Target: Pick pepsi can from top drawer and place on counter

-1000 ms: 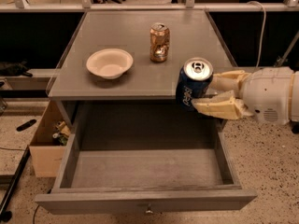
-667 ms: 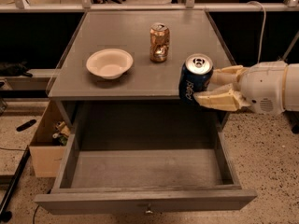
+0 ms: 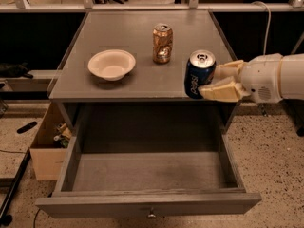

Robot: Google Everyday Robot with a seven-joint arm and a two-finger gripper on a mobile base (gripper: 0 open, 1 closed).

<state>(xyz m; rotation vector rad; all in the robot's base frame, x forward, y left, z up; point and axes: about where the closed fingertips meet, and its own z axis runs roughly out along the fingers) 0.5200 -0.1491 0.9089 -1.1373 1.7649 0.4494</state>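
The pepsi can (image 3: 198, 73), dark blue with a silver top, stands upright over the counter's (image 3: 137, 42) front right part, just behind its front edge. I cannot tell if it touches the surface. My gripper (image 3: 214, 80) reaches in from the right and is shut on the can, one cream finger (image 3: 229, 69) behind it and one in front. The top drawer (image 3: 147, 175) is pulled fully open below and holds nothing; its front panel has a small metal knob (image 3: 151, 215).
A gold-brown dented can (image 3: 162, 43) stands mid-counter, left and behind the pepsi can. A white bowl (image 3: 111, 64) sits on the counter's left. A cardboard box (image 3: 46, 151) with clutter stands on the floor left of the cabinet.
My gripper has carried the pepsi can back from over the drawer to the counter's front right part.
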